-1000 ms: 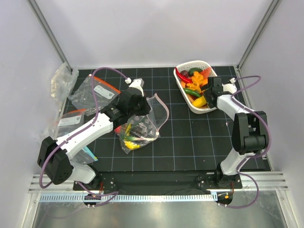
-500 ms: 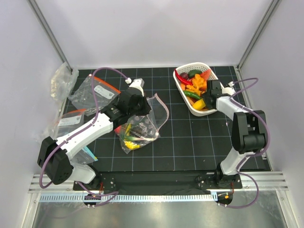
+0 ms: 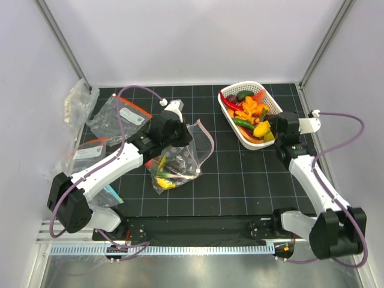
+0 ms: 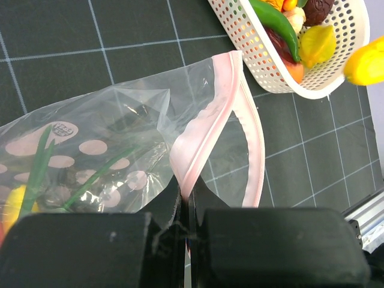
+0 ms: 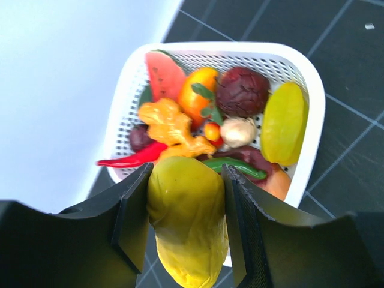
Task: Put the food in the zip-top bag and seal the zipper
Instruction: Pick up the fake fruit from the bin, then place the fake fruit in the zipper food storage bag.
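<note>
Food [image 3: 247, 111] fills one white basket [image 5: 315, 102] at two o'clock; the right gripper [image 5: 187, 207] clamps one yellow piece [image 5: 187, 240] at its five-o'clock rim. The left gripper [image 4: 186, 201] pinches the zipper [image 4: 204, 132] of one zip-top bag [image 3: 177, 159] just left of centre.

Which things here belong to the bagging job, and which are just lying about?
Job: zip-top bag, its zipper pinched by the left gripper; yellow fruit held in the right gripper; food in the white basket.
Lying about: far labelled bag and near labelled bag, both with orange-red strips; crumpled clear bag at the far-left edge.
</note>
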`<action>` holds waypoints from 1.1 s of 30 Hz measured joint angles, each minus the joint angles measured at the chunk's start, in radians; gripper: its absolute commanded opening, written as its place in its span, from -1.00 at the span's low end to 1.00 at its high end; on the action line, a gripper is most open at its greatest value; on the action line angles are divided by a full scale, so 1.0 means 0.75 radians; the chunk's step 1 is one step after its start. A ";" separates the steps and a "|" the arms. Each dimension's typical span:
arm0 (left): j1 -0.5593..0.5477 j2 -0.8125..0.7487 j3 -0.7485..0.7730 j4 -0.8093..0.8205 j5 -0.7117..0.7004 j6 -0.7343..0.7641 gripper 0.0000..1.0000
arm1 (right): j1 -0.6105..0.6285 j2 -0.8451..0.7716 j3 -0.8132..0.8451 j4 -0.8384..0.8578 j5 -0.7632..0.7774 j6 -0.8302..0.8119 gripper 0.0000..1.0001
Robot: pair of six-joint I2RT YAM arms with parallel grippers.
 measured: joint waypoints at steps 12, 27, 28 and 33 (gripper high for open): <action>-0.007 0.004 0.001 0.001 0.060 -0.012 -0.94 | 0.341 -0.352 -0.333 0.466 -0.005 -0.306 -0.67; -0.031 0.021 0.006 0.010 0.172 -0.041 -0.94 | 0.775 -0.357 -0.346 0.956 -0.260 -0.745 -0.77; -0.031 0.026 0.009 0.010 0.181 -0.043 -0.94 | 0.784 -0.357 -0.347 0.976 -0.274 -0.763 -0.78; -0.024 0.053 0.014 0.019 0.237 -0.063 -0.95 | 0.806 -0.348 -0.351 1.032 -0.326 -0.822 -0.84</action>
